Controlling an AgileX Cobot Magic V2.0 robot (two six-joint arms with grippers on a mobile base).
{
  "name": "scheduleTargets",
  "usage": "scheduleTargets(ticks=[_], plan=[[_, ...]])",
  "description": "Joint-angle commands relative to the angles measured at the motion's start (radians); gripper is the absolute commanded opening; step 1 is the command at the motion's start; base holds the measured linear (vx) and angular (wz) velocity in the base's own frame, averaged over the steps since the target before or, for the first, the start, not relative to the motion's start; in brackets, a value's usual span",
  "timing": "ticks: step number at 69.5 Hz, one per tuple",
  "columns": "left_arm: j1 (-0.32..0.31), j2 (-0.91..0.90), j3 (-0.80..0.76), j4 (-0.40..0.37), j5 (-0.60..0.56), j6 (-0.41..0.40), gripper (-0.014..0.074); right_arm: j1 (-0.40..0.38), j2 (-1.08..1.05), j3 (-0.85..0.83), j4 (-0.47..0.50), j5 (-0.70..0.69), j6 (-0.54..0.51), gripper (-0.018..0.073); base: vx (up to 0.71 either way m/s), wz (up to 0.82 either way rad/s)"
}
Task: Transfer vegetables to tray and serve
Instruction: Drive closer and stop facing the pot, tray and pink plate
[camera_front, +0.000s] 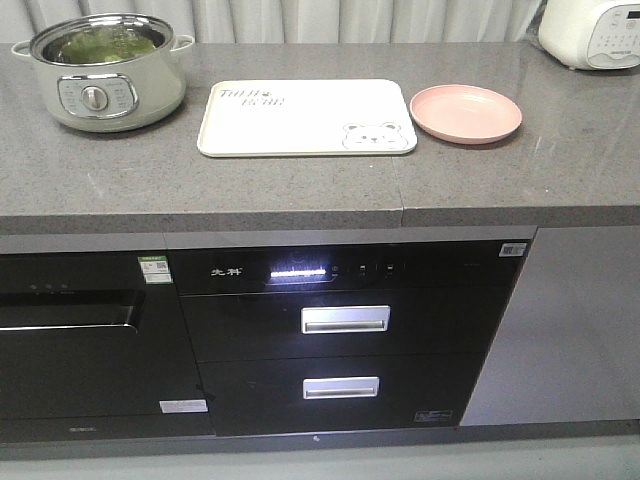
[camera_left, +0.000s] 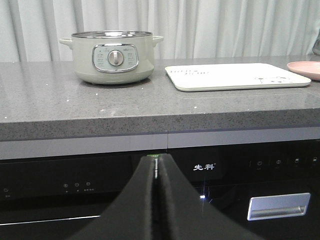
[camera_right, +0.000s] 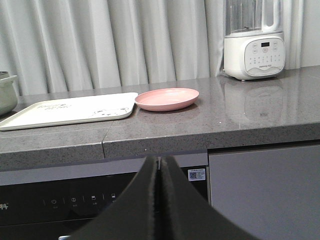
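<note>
One view, front, shows vegetables (camera_front: 100, 45), seemingly lettuce, inside pot (camera_front: 155, 100)

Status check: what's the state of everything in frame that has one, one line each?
pot: no lid on, vegetables inside
vegetables: in the pot, not yet transferred
tray: lying flat, nothing on it
pink plate: nothing on it
drawers: both shut
left gripper: shut, holding nothing
right gripper: shut, holding nothing
</note>
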Motion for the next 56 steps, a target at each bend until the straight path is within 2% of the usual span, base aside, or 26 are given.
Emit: scheduleTargets(ticks=[1,56], plan=[[0.0,-0.004,0.022,0.0,-0.072,-0.008,-0.0006,-0.005,-0.005,0.015,-0.002,-0.075,-0.003,-0.0003,0.06,-0.01],[0.0,-0.004,0.022,0.0,-0.072,-0.008,-0.0006,-0.005,-0.005,0.015,-0.002,-0.074,-0.003,-0.0003,0.05,-0.02]])
